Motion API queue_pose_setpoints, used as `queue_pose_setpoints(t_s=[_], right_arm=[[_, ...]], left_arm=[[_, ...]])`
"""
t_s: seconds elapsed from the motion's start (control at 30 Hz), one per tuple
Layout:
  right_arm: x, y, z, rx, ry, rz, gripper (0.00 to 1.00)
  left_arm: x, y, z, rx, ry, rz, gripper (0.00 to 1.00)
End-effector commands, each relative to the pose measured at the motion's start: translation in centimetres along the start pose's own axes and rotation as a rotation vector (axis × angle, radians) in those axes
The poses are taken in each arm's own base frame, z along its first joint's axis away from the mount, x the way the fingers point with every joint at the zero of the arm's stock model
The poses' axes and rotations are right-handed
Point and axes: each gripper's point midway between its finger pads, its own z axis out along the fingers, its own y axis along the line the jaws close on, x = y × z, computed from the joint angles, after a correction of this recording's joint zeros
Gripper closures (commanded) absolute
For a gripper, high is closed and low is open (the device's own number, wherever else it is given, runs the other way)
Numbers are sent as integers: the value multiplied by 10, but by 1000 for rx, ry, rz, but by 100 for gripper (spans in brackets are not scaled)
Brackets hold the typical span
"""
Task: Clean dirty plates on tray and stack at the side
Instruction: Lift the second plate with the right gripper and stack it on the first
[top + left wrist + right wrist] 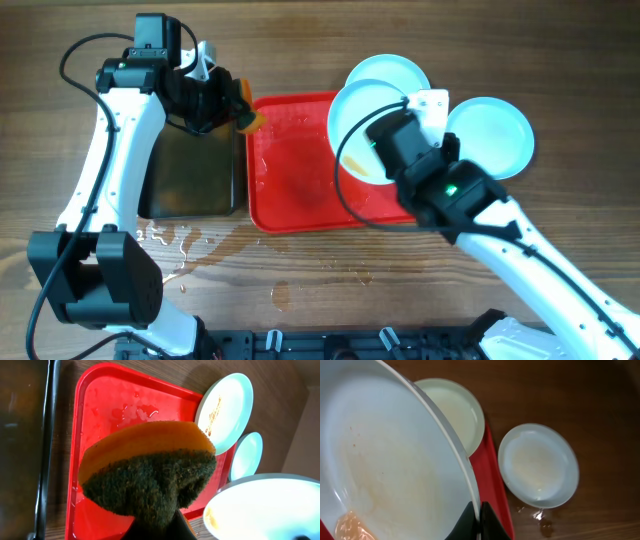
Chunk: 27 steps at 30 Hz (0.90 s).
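Note:
The red tray (290, 195) lies at the table's middle and is wet. My right gripper (400, 140) is shut on the rim of a pale blue plate (360, 125) and holds it tilted above the tray's right end. A yellowish smear sits at its lower edge (385, 460). A second plate (395, 72) with brown smears (225, 407) rests over the tray's far right corner. A third plate (492, 135) lies on the table to the right. My left gripper (235, 110) is shut on an orange-and-green sponge (150, 465) above the tray's far left corner.
A black pan (190, 170) lies just left of the tray. Water drops (170, 240) are scattered on the wood in front of the pan and tray. A small wet spot (540, 515) lies beside the plate on the table.

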Motion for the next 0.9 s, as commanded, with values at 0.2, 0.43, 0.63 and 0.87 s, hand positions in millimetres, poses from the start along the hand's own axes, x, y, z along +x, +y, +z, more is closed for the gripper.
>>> queue_pose_setpoints(t_s=[0.2,0.43,0.63,0.87], right_arm=[[-55,7,-63,379,-384,-348,96],[-72,12,-83,462,-447,-371,96],[-67,31,-67,265,-442,-207,96],[-26,1,10,-41,-61,71,96]], left_arm=[[-1,3,3,-20,-4,17,96],[-1,3,3,-20,-4,17,96],[-1,3,3,-20,-4,17,96],[-1,3,3,-20,-4,17,96]])
